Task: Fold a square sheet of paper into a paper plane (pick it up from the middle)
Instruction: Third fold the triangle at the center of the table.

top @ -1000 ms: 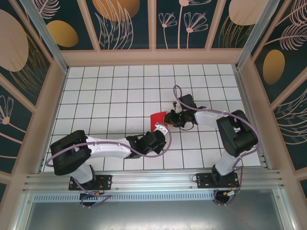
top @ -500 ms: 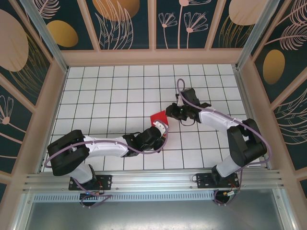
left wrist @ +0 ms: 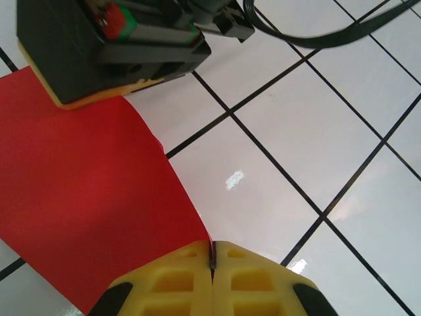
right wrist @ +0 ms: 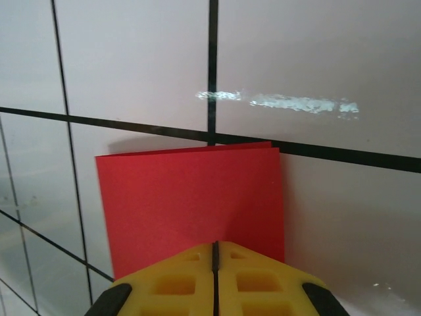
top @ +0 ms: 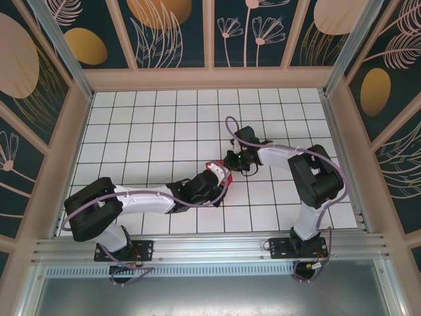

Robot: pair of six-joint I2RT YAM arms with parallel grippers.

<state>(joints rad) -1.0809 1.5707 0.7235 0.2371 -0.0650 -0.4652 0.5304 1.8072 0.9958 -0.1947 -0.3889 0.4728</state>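
Note:
The square sheet of paper (right wrist: 191, 197) is bright red and folded double, its two layers showing at the far edge. In the top view only a bit of it (top: 226, 178) shows between the two grippers, near the middle of the tiled floor. My left gripper (left wrist: 212, 255) is shut on one edge of the sheet (left wrist: 85, 191), with a red sliver caught between its yellow pads. My right gripper (right wrist: 214, 253) is shut, its tips at the sheet's near edge; no paper shows between its pads. Both grippers, left (top: 222, 172) and right (top: 228, 161), meet over the paper.
The white grid-tiled floor (top: 151, 131) stretches open to the left and back. Wooden walls with dark patterned panels (top: 204, 76) enclose it. The right gripper's black body and cable (left wrist: 112, 46) lie close ahead of my left fingers.
The right gripper swung out to the right and came back left onto the paper, closing its jaws. The left gripper moved slightly up and right with the sheet, which now shows less in the top view.

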